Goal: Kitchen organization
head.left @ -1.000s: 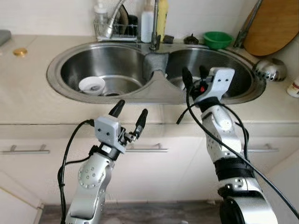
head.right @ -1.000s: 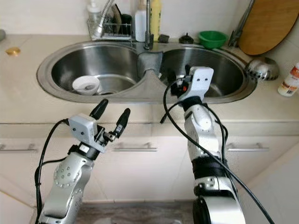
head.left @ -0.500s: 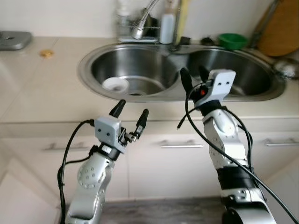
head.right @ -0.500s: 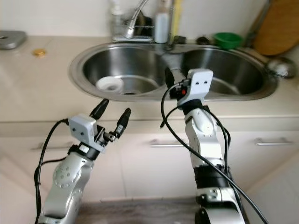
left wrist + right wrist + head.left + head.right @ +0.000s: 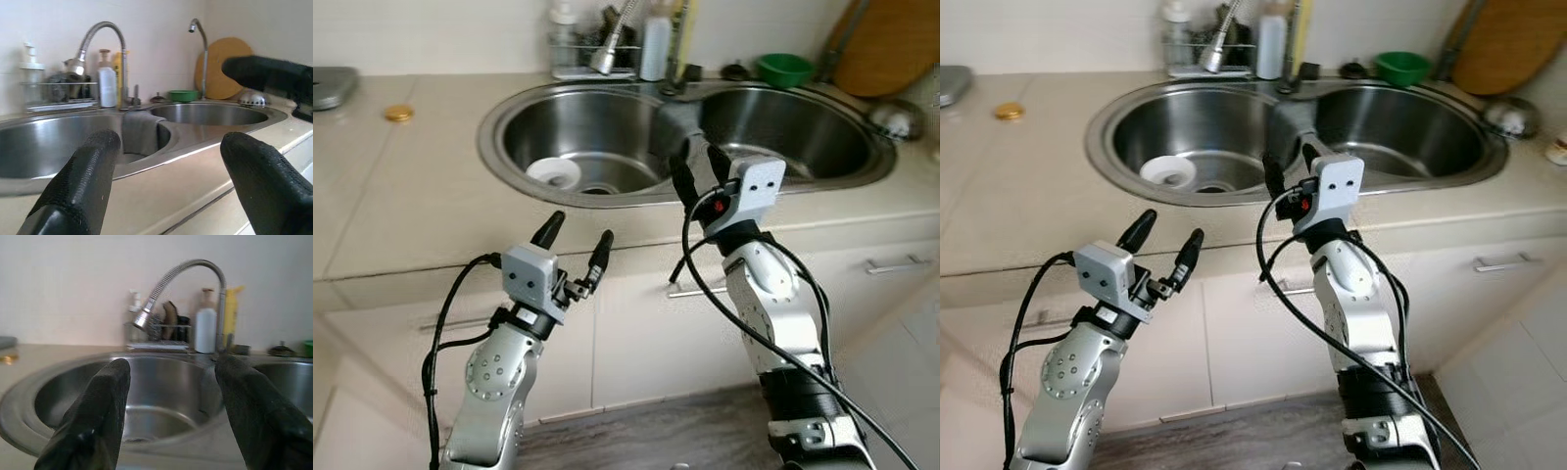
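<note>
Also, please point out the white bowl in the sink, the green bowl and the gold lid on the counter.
white bowl [image 5: 553,172], left eye view, on its rim
green bowl [image 5: 785,70], left eye view, on its side wall
gold lid [image 5: 398,115], left eye view, on its flat top

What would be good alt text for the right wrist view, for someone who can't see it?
The right gripper, its jaws open and empty, faces a steel double sink. Behind the sink, a curved spring faucet hangs before a wire rack, a white bottle and a yellow bottle.

Both arms were silver with round joint housings and looping black cables, each hand a pale grey block [image 5: 530,275] bearing two long black fingers [image 5: 547,229].
</note>
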